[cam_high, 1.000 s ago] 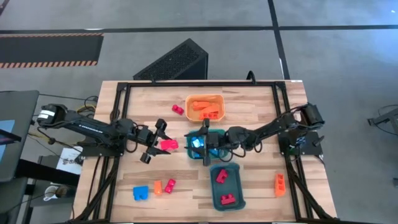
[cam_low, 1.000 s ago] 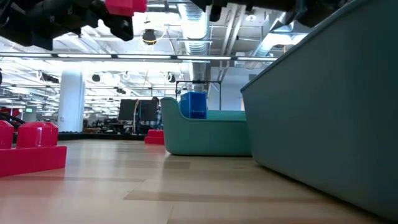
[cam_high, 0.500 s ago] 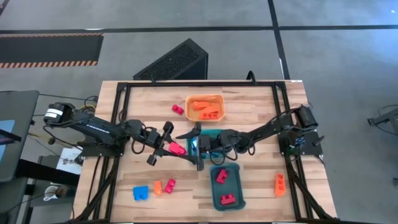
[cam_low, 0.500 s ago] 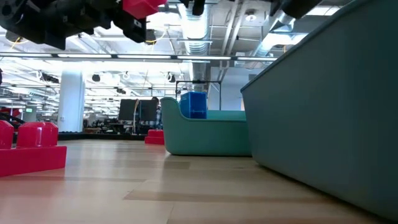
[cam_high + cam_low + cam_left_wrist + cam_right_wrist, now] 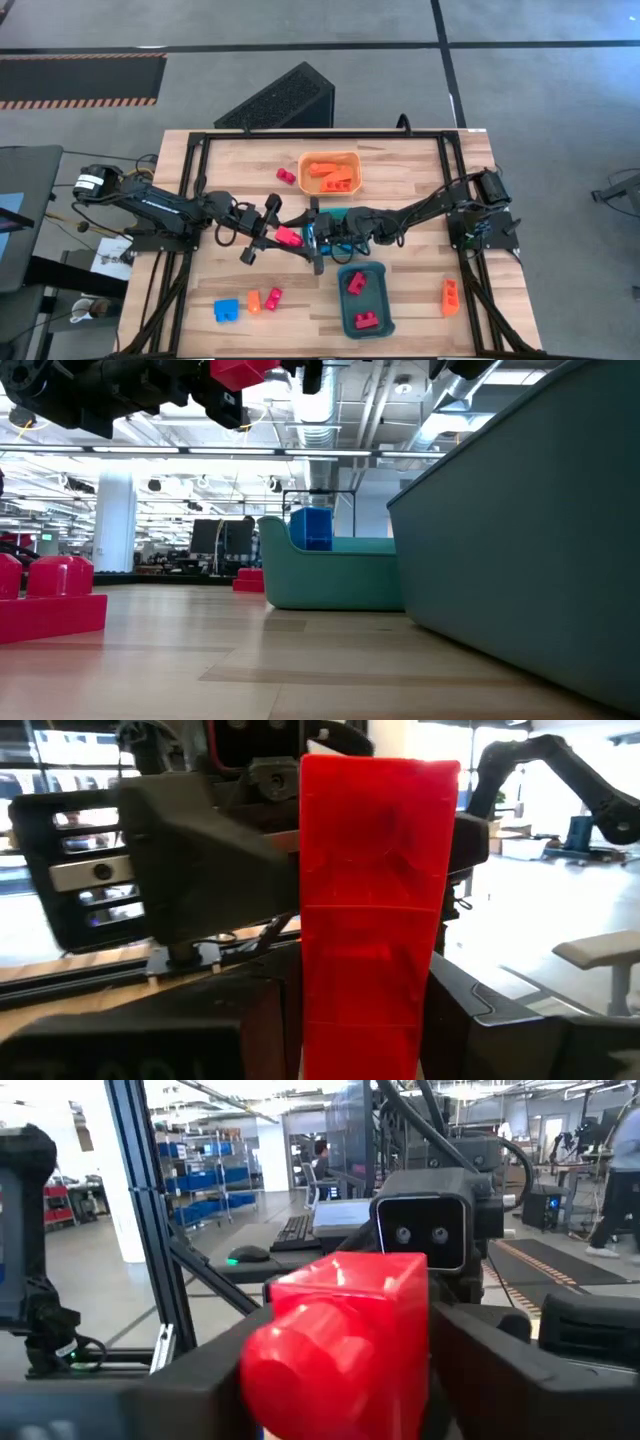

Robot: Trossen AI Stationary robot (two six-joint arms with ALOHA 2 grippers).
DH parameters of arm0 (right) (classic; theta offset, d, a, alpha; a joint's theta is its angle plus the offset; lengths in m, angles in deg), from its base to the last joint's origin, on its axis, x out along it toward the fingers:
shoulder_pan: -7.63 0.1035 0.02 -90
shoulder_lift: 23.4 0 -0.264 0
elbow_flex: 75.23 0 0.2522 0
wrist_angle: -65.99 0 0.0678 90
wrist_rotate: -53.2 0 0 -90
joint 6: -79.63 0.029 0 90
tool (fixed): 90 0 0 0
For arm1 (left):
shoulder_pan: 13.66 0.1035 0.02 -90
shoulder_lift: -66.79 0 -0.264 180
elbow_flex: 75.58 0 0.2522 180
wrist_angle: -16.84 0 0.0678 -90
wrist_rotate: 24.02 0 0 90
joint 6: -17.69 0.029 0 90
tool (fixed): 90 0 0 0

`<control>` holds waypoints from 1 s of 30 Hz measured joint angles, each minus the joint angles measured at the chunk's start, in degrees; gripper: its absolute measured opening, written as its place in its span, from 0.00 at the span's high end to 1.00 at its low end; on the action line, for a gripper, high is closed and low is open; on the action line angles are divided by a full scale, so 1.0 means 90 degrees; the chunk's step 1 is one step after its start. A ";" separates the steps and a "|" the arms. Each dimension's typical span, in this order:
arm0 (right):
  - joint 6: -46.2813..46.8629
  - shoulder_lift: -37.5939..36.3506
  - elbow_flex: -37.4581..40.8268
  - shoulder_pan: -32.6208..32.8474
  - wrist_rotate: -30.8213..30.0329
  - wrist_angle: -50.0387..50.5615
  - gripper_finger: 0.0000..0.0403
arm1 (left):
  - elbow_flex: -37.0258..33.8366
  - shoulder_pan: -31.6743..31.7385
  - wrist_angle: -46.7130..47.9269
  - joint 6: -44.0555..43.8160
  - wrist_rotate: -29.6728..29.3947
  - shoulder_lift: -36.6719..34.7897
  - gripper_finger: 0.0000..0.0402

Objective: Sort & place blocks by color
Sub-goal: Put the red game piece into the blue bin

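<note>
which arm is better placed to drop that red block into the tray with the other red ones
Right. The left claw holds the red block out to the right claw, whose arm reaches beside the tray of red blocks.

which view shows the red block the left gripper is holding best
The left wrist view: the red block fills the frame, upright between the left gripper's fingers. The right wrist view shows its studded end close up. The high view shows it small, mid-table; the low view catches only its underside at the top edge.
</note>
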State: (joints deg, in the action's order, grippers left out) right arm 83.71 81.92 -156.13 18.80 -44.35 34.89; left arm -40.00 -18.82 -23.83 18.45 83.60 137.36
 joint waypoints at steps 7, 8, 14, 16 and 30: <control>-0.0047 -0.0029 0.0002 -0.0015 -0.0397 0.0211 0.68 | -0.0007 0.0001 0.0211 -0.0045 -0.0944 -0.0011 0.72; -0.0044 -0.0051 0.0002 -0.0019 -0.0449 0.0307 0.69 | -0.0006 -0.0003 0.0235 -0.0063 -0.1058 -0.0010 0.68; 0.0222 -0.0515 -0.0002 0.0027 -0.0750 0.1443 0.69 | 0.0005 -0.0001 0.0551 -0.0042 -0.1948 -0.0005 0.37; 0.0236 -0.0825 0.0000 0.0110 -0.0912 0.1967 0.69 | 0.0005 0.0016 0.0641 0.0084 -0.2098 -0.0005 0.29; 0.2886 -0.2305 -0.0007 0.1660 -0.1358 0.6120 0.69 | 0.0000 0.0020 0.1614 0.0300 -0.3045 -0.0631 0.20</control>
State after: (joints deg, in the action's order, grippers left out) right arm 109.69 61.18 -156.19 33.74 -56.57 89.97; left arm -40.00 -18.63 -9.30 21.15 56.19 131.68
